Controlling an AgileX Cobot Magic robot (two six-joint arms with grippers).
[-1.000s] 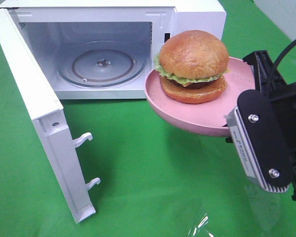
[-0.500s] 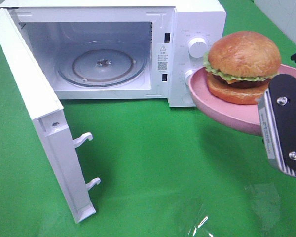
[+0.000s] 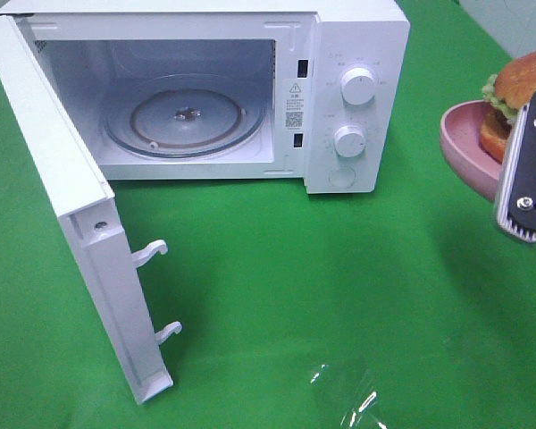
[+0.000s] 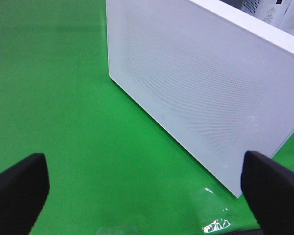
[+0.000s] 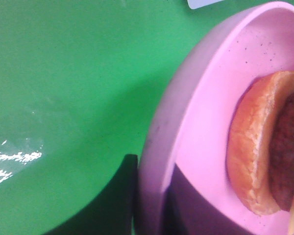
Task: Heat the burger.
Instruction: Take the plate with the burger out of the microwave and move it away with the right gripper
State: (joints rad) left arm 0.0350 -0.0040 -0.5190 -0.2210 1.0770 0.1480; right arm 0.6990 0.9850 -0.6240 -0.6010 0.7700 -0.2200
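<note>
The right claw (image 3: 518, 192) is clamped on the pink plate's (image 3: 464, 147) rim, so the burger (image 3: 518, 89) rides level. The microwave (image 3: 339, 54) door (image 3: 71, 223) gapes, ready; the left claw (image 4: 147, 183) hangs spread, empty, outside it.

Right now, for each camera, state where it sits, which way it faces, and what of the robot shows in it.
Exterior high: mounted above, looking down on the open microwave and green cloth; the right arm carries the plate and burger at the right edge.
Left wrist: faces the microwave door; the open left gripper shows its dark fingertips.
Right wrist: sits close against the plate's rim; the right gripper clamps it.
Shared: plate and burger appear in the exterior and right wrist views.
</note>
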